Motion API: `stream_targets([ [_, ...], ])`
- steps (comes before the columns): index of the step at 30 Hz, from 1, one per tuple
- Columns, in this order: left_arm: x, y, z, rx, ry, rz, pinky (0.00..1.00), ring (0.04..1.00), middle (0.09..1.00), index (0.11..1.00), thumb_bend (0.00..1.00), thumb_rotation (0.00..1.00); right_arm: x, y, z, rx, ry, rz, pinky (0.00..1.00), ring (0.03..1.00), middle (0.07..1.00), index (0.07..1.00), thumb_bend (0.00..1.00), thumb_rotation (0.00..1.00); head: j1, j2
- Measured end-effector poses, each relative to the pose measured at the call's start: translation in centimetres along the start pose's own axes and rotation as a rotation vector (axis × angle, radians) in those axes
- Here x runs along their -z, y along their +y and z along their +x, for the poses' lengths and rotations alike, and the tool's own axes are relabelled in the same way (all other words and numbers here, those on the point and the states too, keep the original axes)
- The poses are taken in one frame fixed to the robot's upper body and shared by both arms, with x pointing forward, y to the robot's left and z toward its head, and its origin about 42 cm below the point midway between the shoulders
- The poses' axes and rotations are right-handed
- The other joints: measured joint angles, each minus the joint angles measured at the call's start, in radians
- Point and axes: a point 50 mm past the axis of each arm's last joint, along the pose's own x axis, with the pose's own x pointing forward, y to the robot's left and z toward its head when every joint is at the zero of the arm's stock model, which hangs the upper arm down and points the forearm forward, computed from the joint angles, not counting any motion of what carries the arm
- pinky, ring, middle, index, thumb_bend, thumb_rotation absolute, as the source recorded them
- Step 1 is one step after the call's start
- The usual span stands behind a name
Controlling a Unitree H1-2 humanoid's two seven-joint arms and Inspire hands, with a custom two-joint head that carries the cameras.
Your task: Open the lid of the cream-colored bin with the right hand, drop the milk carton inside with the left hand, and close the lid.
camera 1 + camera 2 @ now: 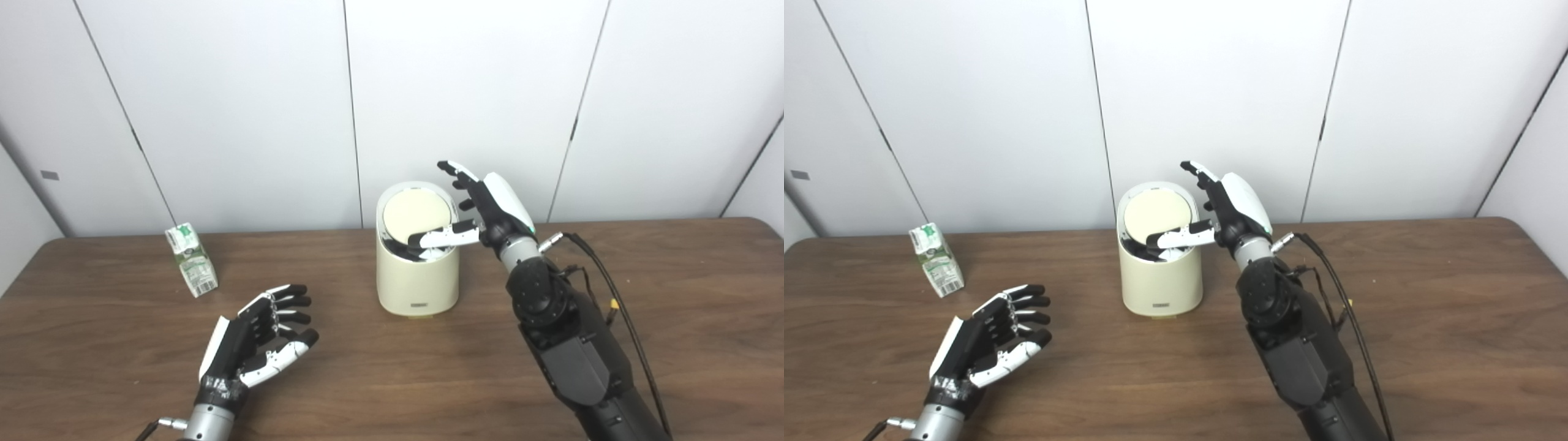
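Observation:
The cream-colored bin [418,278] stands at the table's middle, its round lid [417,214] tipped up toward the wall so the dark opening shows at the front. My right hand [484,208] is at the bin's right rim, open, with its thumb reaching across the opening and the other fingers raised behind the lid's right edge. The green and white milk carton [191,260] stands upright at the back left of the table. My left hand [263,334] hovers open near the front left, palm facing right, well short of the carton and holding nothing.
The brown wooden table [674,318] ends at white wall panels just behind the bin. A black cable [606,288] loops off my right forearm over the table's right side.

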Motion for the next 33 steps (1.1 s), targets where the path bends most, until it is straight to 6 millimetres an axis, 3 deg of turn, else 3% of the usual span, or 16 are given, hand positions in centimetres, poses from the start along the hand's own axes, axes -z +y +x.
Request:
stream_targets([
  [14,0.0,0.0,-0.1,0.001,0.002,0.001,0.49,0.644,0.728,0.78,0.68,0.27,0.3,0.1,0.6,0.008,0.043,-0.006,0.62,0.827,0.905,0.902,0.86,0.33,0.002,0.003],
  [25,-0.1,-0.1,-0.1,0.003,-0.001,0.003,0.49,0.646,0.73,0.782,0.69,0.27,-0.2,0.0,0.5,-0.002,0.084,-0.049,0.63,0.848,0.914,0.896,0.86,0.34,0.008,0.014],
  [33,-0.3,-0.2,0.0,0.006,-0.002,0.002,0.5,0.646,0.727,0.782,0.67,0.27,-2.1,-0.7,0.7,-0.019,0.114,-0.105,0.62,0.826,0.9,0.878,0.86,0.24,0.011,0.018],
])
